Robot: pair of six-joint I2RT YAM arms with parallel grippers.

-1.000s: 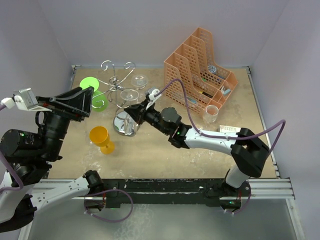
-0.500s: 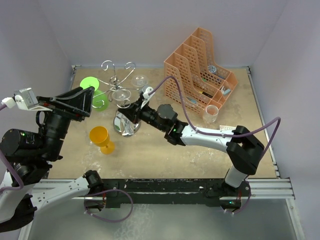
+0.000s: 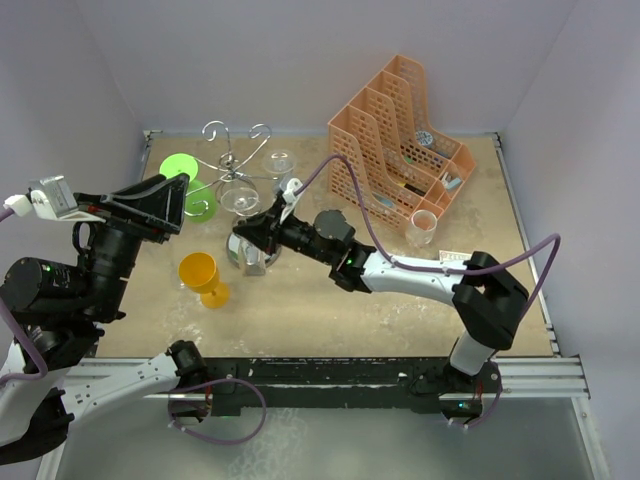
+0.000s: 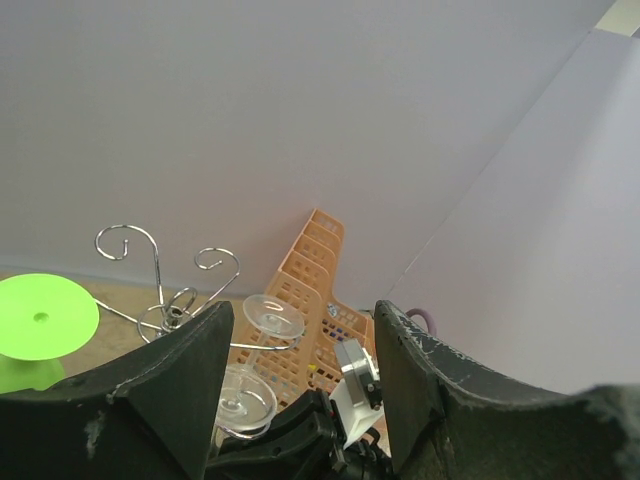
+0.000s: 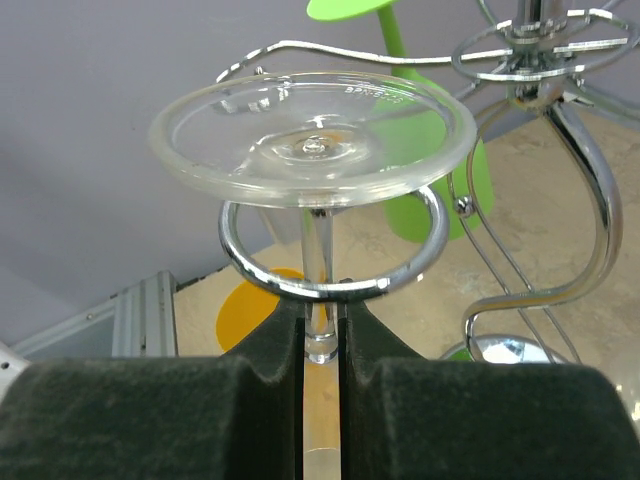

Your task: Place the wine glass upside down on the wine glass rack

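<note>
The stem of the upside-down wine glass (image 5: 312, 138) is pinched by the right claw (image 5: 321, 335), inside 1 ring of the rack (image 5: 380, 287). The left claw (image 4: 300, 340) is seen spread wide.

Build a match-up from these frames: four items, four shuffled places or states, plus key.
Items
1. clear wine glass
2. green glass
3. orange glass
4. left hand

Places or states
A. upside down, left of the wine glass rack
B. open, empty
C. stem in the shut right hand, passing through a rack ring
D. alone on the rack's near side

Pairs: 1-C, 2-A, 3-D, 4-B
</note>
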